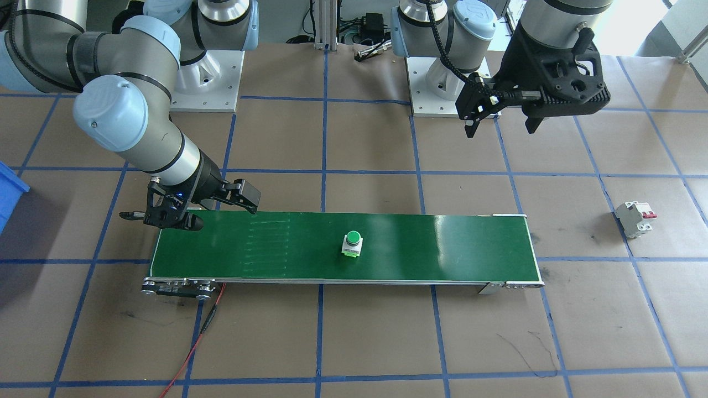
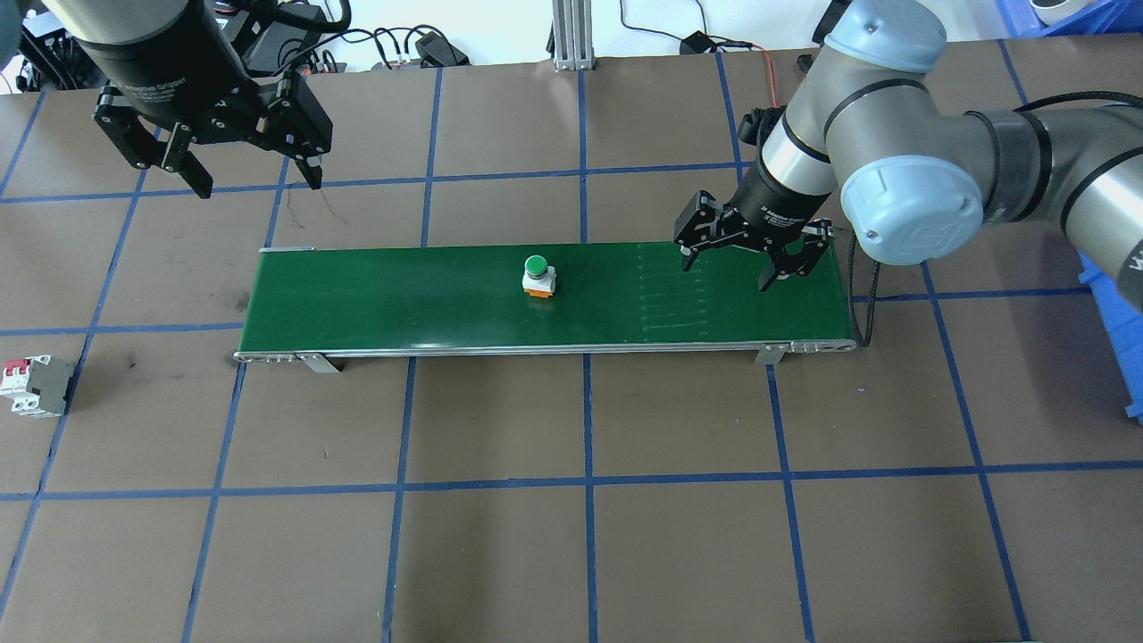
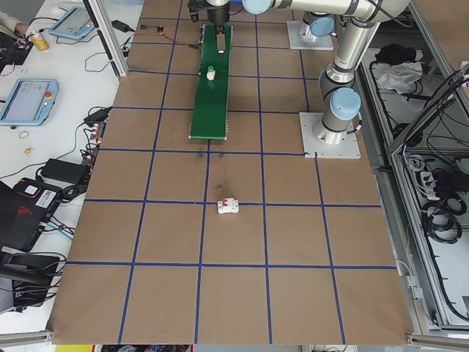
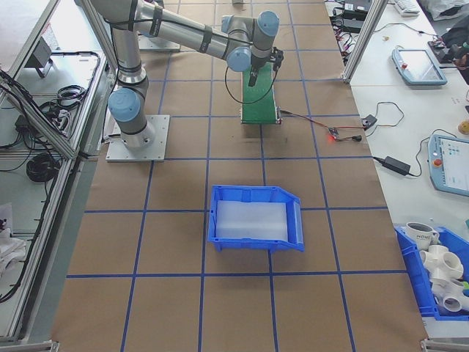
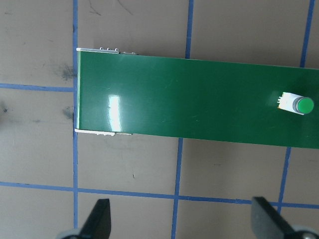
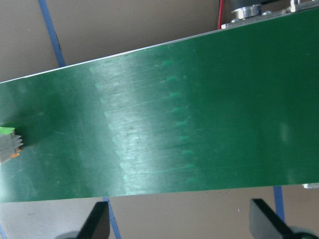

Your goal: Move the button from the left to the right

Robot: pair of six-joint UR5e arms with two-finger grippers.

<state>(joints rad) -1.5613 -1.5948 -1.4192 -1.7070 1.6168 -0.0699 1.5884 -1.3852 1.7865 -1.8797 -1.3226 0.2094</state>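
Two pincers, both spread wide and empty. We see the small green-capped button [image 2: 536,276] standing mid-way along the long green conveyor belt [image 2: 402,304], well apart from the right pincer [image 2: 743,270] and the left pincer [image 2: 254,179]. A late close could tip it.

A table [image 2: 571,554] covered in brown paper and crossed by a grid of blue tape lines is carrying a long green conveyor belt [image 2: 402,304], which is lying lengthwise across its middle. A white circuit breaker [image 2: 36,386] with red levers is sitting directly on the paper well beyond the belt's end on the robot's left, and a blue bin [image 4: 256,218] is resting on the paper well off the belt's other end. The two white base plates [image 1: 207,77] of the arms are sitting on the robot's side of the table, and a red wire [image 1: 191,345] is trailing over the paper from the belt's motor end.
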